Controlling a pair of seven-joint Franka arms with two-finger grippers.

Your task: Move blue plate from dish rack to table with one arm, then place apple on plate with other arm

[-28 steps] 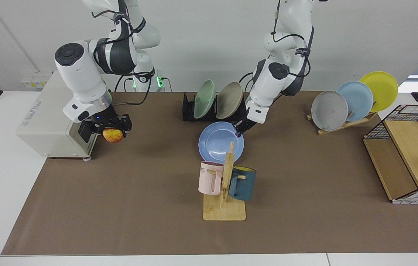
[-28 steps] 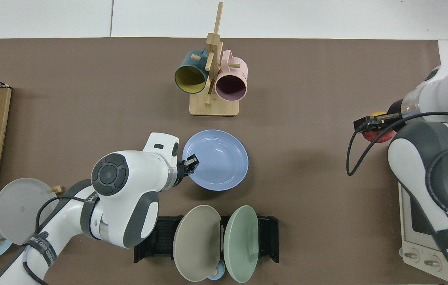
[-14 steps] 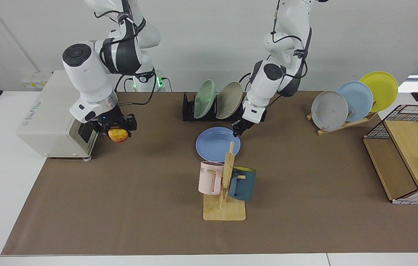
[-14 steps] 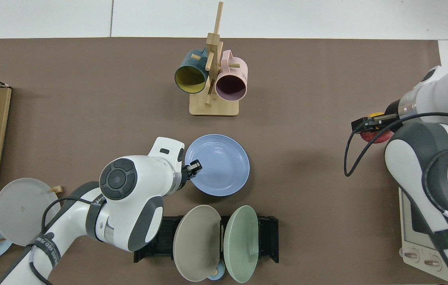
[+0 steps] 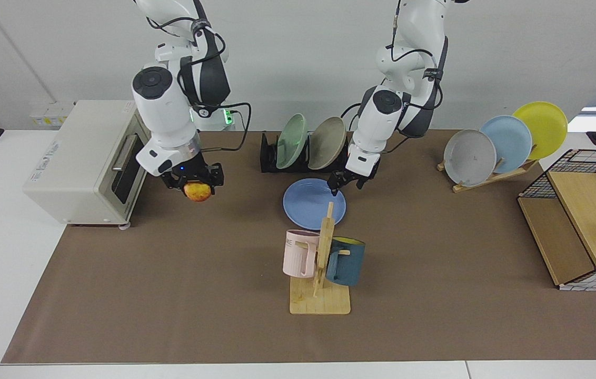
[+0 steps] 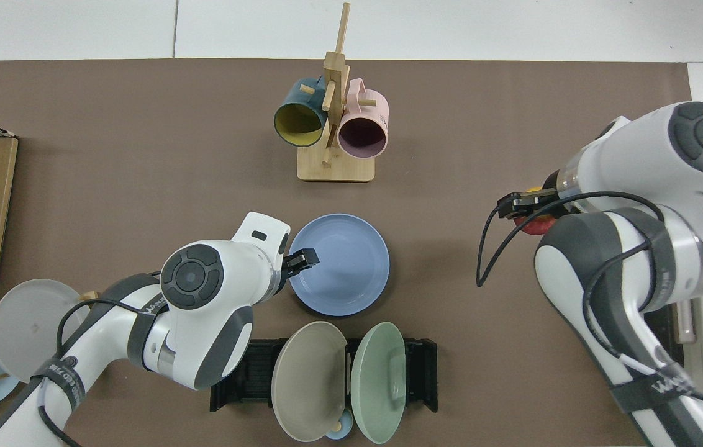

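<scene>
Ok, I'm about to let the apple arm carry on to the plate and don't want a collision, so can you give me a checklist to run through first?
1. Blue plate lying flat on the table, out of the dish rack: ok.
2. Apple held in the right gripper, clear of the mat: ok.
3. Left gripper off the plate: it looks open, but it sits at the plate's far rim: not ok yet.
4. Plate's top free of other things: ok.
5. Mat between apple and plate free of objects: ok.
6. Mug tree close to the plate's near rim, clearance for the descent: cannot tell.
</scene>
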